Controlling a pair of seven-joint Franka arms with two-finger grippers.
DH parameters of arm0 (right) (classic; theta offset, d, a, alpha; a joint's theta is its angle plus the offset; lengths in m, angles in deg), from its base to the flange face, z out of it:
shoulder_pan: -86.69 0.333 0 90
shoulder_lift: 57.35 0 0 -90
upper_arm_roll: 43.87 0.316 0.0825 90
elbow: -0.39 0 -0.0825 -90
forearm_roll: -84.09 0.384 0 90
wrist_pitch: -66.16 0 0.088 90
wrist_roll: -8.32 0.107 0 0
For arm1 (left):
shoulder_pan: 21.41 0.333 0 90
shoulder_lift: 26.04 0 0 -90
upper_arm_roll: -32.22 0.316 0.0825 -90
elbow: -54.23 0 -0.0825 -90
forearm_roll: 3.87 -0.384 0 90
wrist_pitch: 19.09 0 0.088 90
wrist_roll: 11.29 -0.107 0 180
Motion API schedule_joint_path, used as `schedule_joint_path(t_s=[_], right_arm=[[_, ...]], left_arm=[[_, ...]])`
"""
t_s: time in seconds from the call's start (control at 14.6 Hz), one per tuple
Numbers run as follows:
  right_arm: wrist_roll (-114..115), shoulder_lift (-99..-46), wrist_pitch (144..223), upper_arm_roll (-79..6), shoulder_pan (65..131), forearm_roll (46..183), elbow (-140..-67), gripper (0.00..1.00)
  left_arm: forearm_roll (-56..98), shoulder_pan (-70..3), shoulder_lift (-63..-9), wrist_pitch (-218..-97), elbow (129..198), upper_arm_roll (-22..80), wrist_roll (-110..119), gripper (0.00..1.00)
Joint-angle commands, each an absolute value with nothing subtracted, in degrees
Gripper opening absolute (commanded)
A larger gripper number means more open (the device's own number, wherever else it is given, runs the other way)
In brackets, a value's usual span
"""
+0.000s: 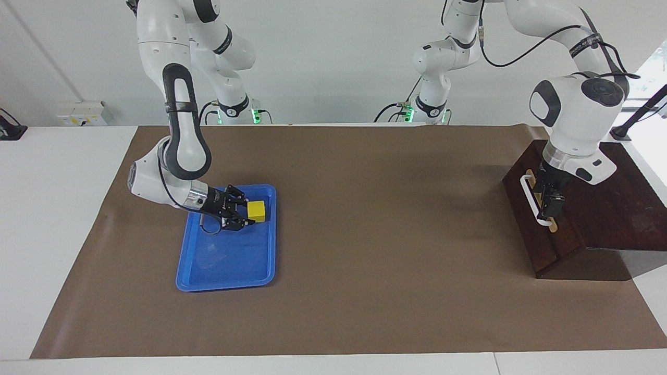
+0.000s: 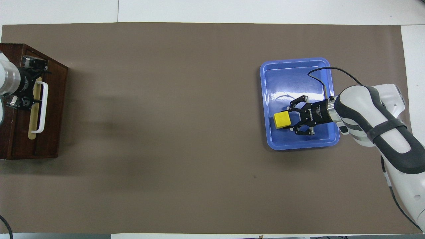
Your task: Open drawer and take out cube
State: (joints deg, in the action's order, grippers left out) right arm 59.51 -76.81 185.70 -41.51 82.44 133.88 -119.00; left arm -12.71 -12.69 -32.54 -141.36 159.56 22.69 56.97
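The yellow cube (image 1: 256,210) (image 2: 281,119) rests low in the blue tray (image 1: 224,260) (image 2: 292,79), at the corner nearer the robots. My right gripper (image 1: 249,209) (image 2: 292,120) slants down over the tray, shut on the cube, with a fingertip at either side. The drawer (image 1: 526,219) (image 2: 54,99) of the dark wooden box is shut. A pale strip on its front shows beside the white handle (image 1: 530,195) (image 2: 43,106). My left gripper (image 1: 551,205) (image 2: 31,83) points down at that strip, open and holding nothing.
Brown paper (image 1: 391,234) covers the table between the tray and the box. The wooden box (image 1: 615,208) sits at the left arm's end, at the paper's edge. A black cable (image 2: 318,71) loops over the tray from the right wrist.
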Motion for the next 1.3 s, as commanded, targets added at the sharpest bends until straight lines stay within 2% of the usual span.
schedule_joint_path(t_s=[0.0, 0.21, 0.41, 0.48, 0.82, 1.03, 1.23], right_arm=[[58.1, -75.6, 187.7, -41.4, 81.9, 133.5, -120.4, 1.00], [58.9, -75.8, 186.8, -41.5, 81.8, 132.6, -117.1, 1.00], [59.2, -75.9, 186.8, -41.5, 82.1, 129.5, -113.4, 1.00], [59.2, -75.9, 187.1, -41.5, 82.3, 128.7, -112.9, 1.00], [58.7, -75.5, 187.6, -41.6, 82.5, 122.2, -109.7, 1.00], [54.6, -74.2, 186.7, -41.1, 82.6, 108.4, -106.1, 1.00], [44.4, -70.8, 181.5, -41.3, 82.5, 100.6, -105.2, 1.00]], left_arm=[[-13.5, -17.1, -31.4, -131.7, 153.8, 22.3, 47.0, 1.00], [-12.8, -18.5, -30.4, -118.2, 147.4, 22.0, 29.0, 1.00], [-8.6, -18.6, -25.9, -109.1, 147.4, 21.8, 13.0, 1.00], [-7.9, -19.0, -25.9, -106.9, 147.2, 21.8, 10.0, 1.00], [-5.4, -19.1, -23.9, -103.9, 149.0, 21.8, 5.4, 1.00], [-5.3, -19.4, -24.4, -103.5, 148.9, 21.8, 4.5, 1.00], [-4.7, -19.5, -24.4, -102.3, 148.8, 21.8, 4.3, 1.00]])
